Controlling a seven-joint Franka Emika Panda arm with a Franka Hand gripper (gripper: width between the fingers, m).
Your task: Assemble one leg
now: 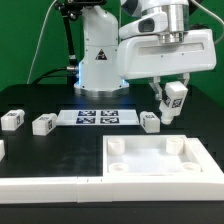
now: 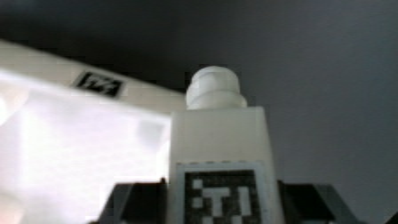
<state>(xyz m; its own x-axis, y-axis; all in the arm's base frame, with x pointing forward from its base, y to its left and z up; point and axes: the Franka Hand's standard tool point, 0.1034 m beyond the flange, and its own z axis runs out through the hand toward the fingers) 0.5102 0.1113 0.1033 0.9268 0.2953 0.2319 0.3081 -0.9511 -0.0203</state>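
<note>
My gripper is shut on a leg, a small white block with a black-and-white tag, held tilted above the black table. In the wrist view the leg stands between the fingers, tag facing the camera and its rounded peg pointing away. Four more legs lie on the table: one just below the gripper and three at the exterior view's left. The large white square tray-like piece with round corner sockets lies at the front, below and nearer than the held leg.
The marker board lies flat in the middle of the table. A long white frame edge runs along the front at the exterior view's left. The robot base stands behind.
</note>
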